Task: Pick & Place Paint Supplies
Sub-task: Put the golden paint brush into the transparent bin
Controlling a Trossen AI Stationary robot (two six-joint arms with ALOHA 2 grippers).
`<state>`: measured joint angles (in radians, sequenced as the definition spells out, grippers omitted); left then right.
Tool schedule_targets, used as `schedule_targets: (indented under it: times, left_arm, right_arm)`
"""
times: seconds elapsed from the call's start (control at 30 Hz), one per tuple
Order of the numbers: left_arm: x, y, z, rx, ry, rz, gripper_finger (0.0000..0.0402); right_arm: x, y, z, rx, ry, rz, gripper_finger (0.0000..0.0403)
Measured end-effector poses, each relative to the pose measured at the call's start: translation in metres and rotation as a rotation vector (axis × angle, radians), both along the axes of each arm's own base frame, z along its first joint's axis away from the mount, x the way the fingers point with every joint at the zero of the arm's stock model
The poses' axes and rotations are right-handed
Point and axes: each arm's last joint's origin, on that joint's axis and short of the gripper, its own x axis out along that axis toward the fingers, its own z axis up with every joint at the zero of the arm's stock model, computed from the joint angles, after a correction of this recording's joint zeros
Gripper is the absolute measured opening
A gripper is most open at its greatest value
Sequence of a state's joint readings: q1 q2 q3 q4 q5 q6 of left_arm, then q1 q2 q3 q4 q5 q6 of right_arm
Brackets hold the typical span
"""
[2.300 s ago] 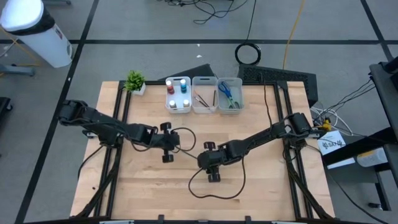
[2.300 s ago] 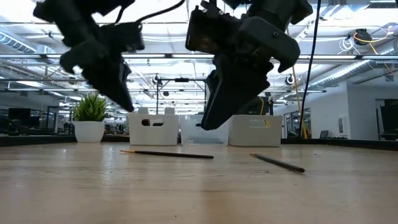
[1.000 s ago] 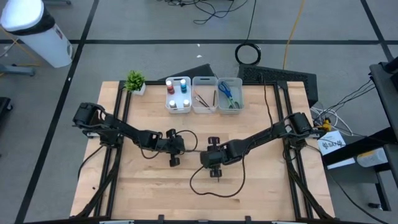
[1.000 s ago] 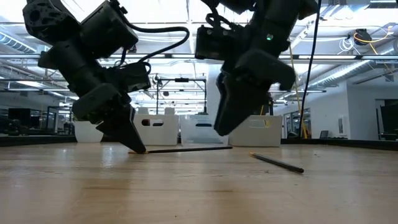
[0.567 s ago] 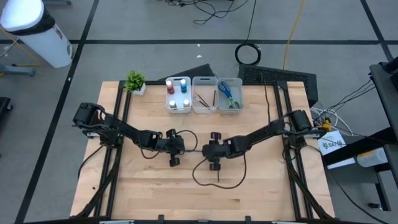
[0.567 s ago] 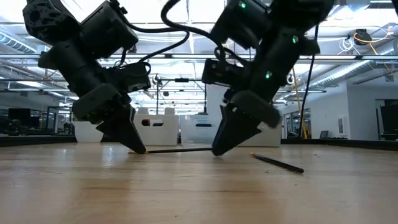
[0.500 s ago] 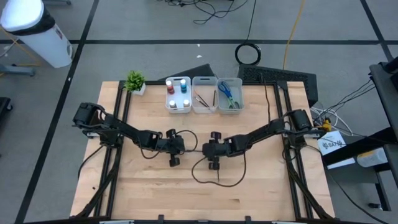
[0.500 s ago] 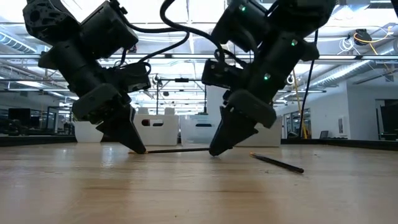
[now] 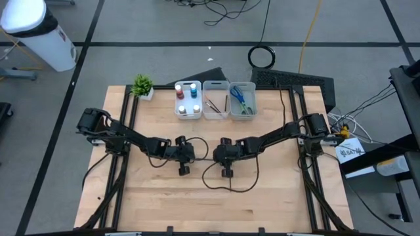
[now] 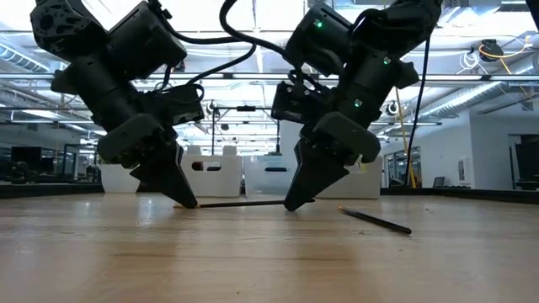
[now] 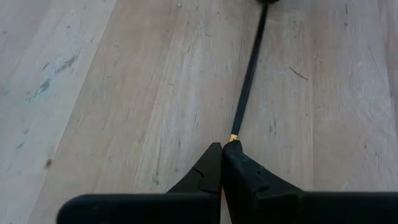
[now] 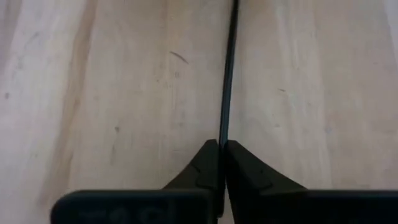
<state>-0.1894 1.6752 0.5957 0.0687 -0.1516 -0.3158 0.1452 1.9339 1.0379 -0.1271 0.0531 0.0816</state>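
A thin dark brush lies level at table height in the middle of the table, with a gripper at each end. My left gripper is shut on its left end, the one with the gold ferrule. My right gripper is shut on its right end. A second brush lies flat on the table, nearer the front and to the right. At the far edge stand three bins: one holds paint bottles, one holds brushes, one holds scissors. My left gripper pinches the brush's ferrule end between its two fingertips, coming down at a slant from the table's left and lying along the shaft. Whether the brush rests on the table or just above it, I cannot tell. My right gripper pinches the shaft's other end between its two fingertips, slanting down from the table's right, in line with the shaft. The brush stays level between the two grippers.
A small green potted plant stands left of the bins. Loose black cables trail from both wrists over the table's middle. Bare wood lies along the front and on both sides of the arms.
My right gripper has come down from above the table and gone toward the far edge, to the brush's right end. The brush has stayed about where it was, and my left gripper has come down to its left end.
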Motion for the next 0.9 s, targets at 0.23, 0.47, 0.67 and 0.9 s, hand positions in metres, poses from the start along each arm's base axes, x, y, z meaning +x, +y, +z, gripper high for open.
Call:
schedule_targets:
  times: [0.23,0.47,0.67,0.9]
  left_arm:
    - [0.003,-0.001,0.021,0.024,-0.111,-0.016,0.0016]
    - [0.0,-0.01,0.094,0.1,-0.421,-0.018,0.0005]
    - [-0.007,-0.02,0.129,0.044,-0.627,-0.027,0.0027]
    - [-0.008,-0.026,0.129,0.037,-0.635,-0.051,0.003]
  right_arm:
    - [0.002,0.0,0.0,-0.019,-0.073,0.004,0.0003]
    - [0.011,0.0,0.021,0.091,-0.23,-0.027,0.0002]
    - [0.02,-0.021,0.046,0.131,-0.403,-0.128,0.0001]
    - [0.015,-0.081,0.083,-0.009,-0.556,-0.421,0.0001]
